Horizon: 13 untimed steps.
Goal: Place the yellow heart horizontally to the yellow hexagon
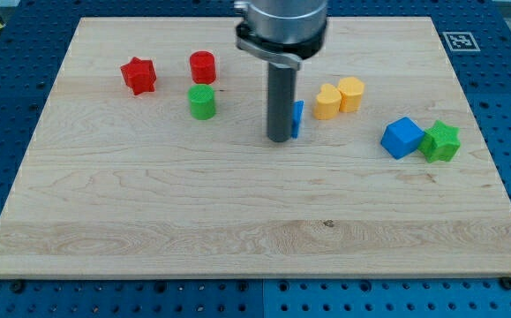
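Observation:
The yellow heart (326, 102) lies right of the board's centre, touching the yellow hexagon (351, 94) on its right. The two sit side by side, the hexagon slightly higher in the view. My tip (279, 139) stands on the board left of the heart, about a block's width from it. A small blue block (297, 119) is mostly hidden behind the rod, between the rod and the heart.
A red star (139, 75), a red cylinder (202, 67) and a green cylinder (202, 102) sit at the upper left. A blue cube (402, 138) touches a green star (440, 141) at the right. The wooden board (237, 230) ends on blue pegboard.

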Tool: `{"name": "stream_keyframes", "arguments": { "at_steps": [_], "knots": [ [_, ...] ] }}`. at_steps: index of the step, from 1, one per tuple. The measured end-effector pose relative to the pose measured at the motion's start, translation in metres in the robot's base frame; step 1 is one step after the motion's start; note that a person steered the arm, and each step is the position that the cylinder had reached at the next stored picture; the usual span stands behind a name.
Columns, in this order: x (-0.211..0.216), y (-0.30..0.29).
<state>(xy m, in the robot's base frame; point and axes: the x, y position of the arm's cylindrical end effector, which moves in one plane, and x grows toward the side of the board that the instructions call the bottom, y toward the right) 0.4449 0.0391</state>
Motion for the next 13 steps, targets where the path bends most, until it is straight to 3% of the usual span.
{"name": "stream_keyframes", "arguments": {
  "at_steps": [3,6,8,13],
  "knots": [
    [-0.052,-0.027],
    [-0.024,0.074],
    [-0.031,0.085],
    [-0.123,0.085]
  ]
}}
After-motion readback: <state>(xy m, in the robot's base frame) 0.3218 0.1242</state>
